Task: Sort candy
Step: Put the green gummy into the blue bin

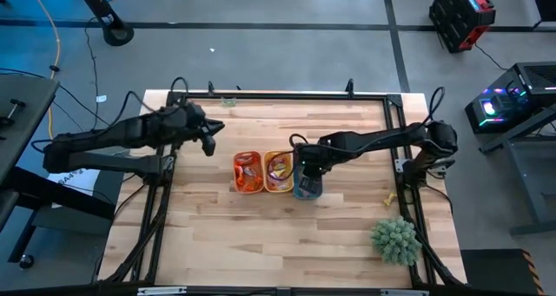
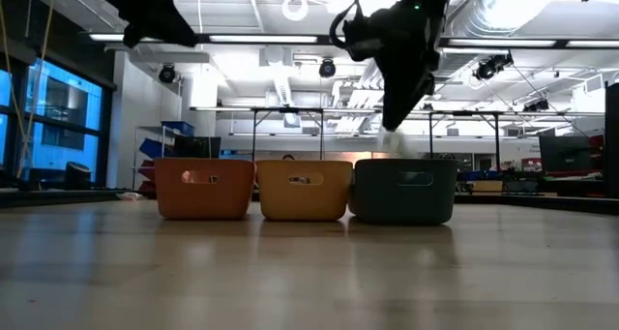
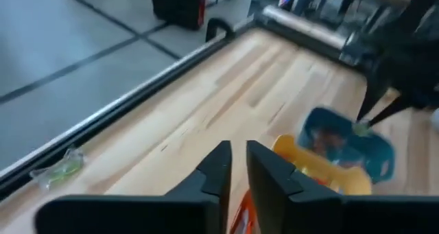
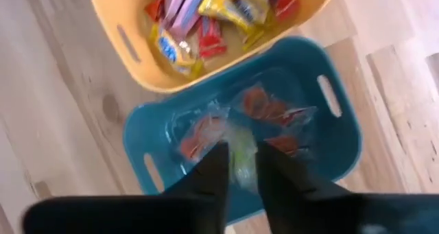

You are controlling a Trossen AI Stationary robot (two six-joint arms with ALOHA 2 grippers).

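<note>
Over the teal oblong plastic tray [image 4: 329,134], the right gripper [image 4: 241,167] pinches a pale green-wrapped candy [image 4: 241,151] in its fingers, apparently mid-drop; next it should release. Three trays stand in a row: orange tray [image 1: 247,172], yellow tray [image 1: 279,171], teal. The left gripper [image 3: 236,167], nearly closed and empty, moves above the wooden table [image 1: 261,235].

The bench [image 1: 261,226] is pale wood in jointed strips, smooth with a soft sheen, edged by a dark metal frame [image 1: 287,95]. On it the orange tray [image 1: 247,173], yellow tray [image 4: 130,52] and teal tray [image 4: 336,134] look like smooth moulded plastic, matt to satin. The candy [image 4: 226,14] in the yellow tray wears glossy, crinkled wrappers; that in the teal tray sits in clear shiny film. The right arm's jaws above the teal tray are matt black plastic. Beside the bench, the floor [image 1: 287,62] is smooth grey concrete.
</note>
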